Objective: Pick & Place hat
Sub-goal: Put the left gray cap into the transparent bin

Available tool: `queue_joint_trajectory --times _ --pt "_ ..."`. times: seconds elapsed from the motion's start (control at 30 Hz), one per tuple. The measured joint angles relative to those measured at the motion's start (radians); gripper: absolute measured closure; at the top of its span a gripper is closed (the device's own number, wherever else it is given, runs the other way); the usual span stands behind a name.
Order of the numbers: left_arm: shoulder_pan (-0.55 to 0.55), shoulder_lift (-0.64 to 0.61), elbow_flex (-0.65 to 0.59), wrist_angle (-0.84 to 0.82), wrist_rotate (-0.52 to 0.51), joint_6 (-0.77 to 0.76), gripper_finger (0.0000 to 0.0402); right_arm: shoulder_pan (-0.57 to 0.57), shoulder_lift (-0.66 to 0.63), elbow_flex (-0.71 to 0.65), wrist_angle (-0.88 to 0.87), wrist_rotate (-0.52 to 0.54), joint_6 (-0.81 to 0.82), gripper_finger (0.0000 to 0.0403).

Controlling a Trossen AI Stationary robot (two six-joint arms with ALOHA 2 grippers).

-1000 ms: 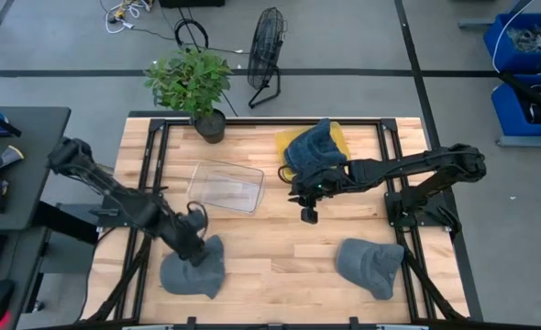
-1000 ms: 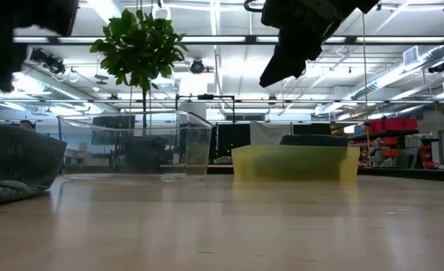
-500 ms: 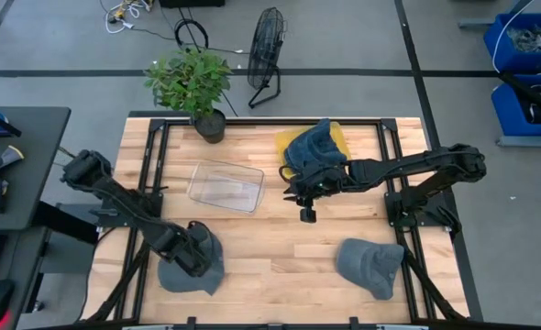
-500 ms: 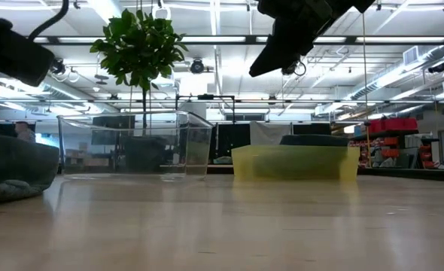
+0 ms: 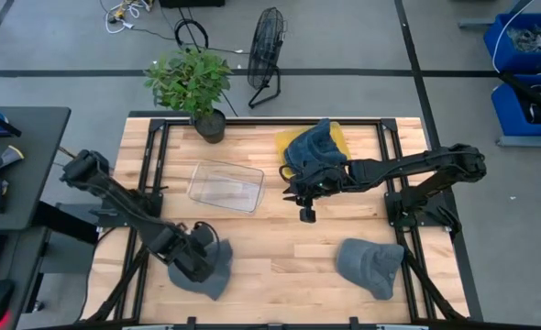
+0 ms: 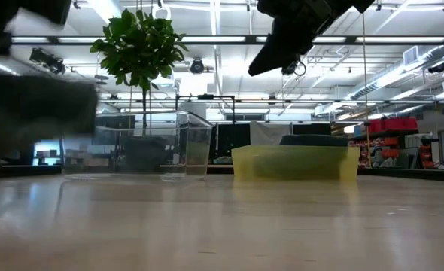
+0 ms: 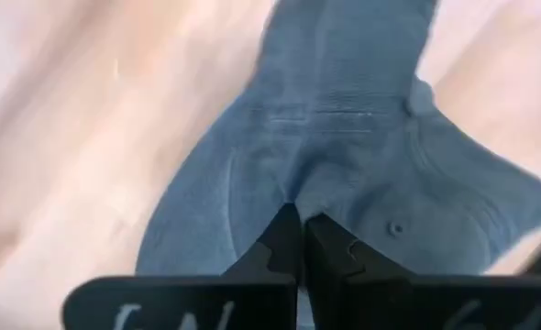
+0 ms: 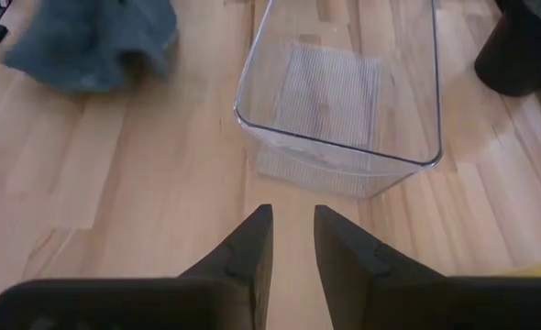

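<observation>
Three hats: one grey hat (image 5: 206, 268) lifted off the table at the near-left corner in the left gripper (image 5: 190, 259), another grey hat (image 5: 369, 264) at the near right, untouched, and a blue hat (image 5: 313, 147) heaped on the yellow bin (image 5: 336, 136) at the far side. Step in hand looks like the pick: the left wrist view shows the left fingers (image 7: 284, 240) pressed together with hat fabric pinched between them, so clenched on that hat (image 7: 344, 156). Next move, I'd guess, calls for lifting without the cloth slipping, then carrying it toward a container, maybe the clear tub (image 5: 226, 186) near the middle; which one is meant I cannot tell. Right gripper (image 5: 306, 209) hangs above the table centre, just beside the yellow bin; its wrist view shows the fingers (image 8: 252, 243) parted with nothing between them and the clear tub (image 8: 344, 87) ahead. Only the left wrist view shows the pinch itself; the high view hides it under the arm. Low view gives just a dark blur at the left where that arm and hat sit, but shows the right arm (image 6: 293, 30) well off the tabletop.
</observation>
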Motion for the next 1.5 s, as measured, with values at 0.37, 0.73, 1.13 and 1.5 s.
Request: queue_joint_trajectory --times 0.37,0.73,1.13,1.5 --pt "0.095 -0.006 0.53 -0.68 -0.475 0.377 0.0396 0.0 0.0 0.0 0.005 0.0 0.057 0.0317" --pt "0.504 -0.016 0.477 -0.41 -0.514 0.874 0.0394 0.0 0.0 0.0 0.005 0.001 0.108 0.0317" --pt "0.684 -0.016 0.145 -0.004 -0.482 1.015 0.0393 0.0 0.0 0.0 -0.011 0.001 0.106 0.0317" --pt "0.632 -0.016 0.096 -0.022 -0.427 0.958 0.0392 0.0 0.0 0.0 -0.01 0.005 0.097 0.0317"
